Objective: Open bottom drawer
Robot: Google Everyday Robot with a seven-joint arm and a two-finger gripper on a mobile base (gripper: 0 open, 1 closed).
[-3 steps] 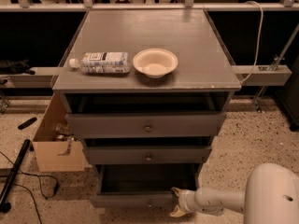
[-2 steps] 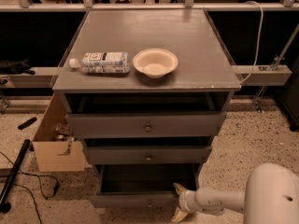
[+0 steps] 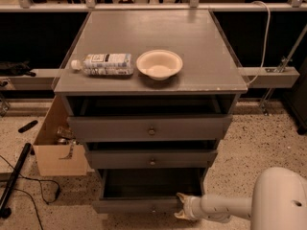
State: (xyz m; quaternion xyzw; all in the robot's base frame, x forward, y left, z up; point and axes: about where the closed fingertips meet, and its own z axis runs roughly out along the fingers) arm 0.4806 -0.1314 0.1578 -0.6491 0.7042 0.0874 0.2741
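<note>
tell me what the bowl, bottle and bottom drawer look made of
Bowl: pale, matte, likely paper or plastic. Bottle: clear plastic, see-through with a label. Bottom drawer: probably grey-painted wood, flat matte front; knob looks metal. The gripper sits at its right front edge.

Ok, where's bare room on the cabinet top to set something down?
The cabinet top is bare behind the bottle and bowl, and right of the bowl out to the edge. The front-left is crowded by those two. The gripper sits at the right end of the bottom drawer.
</note>
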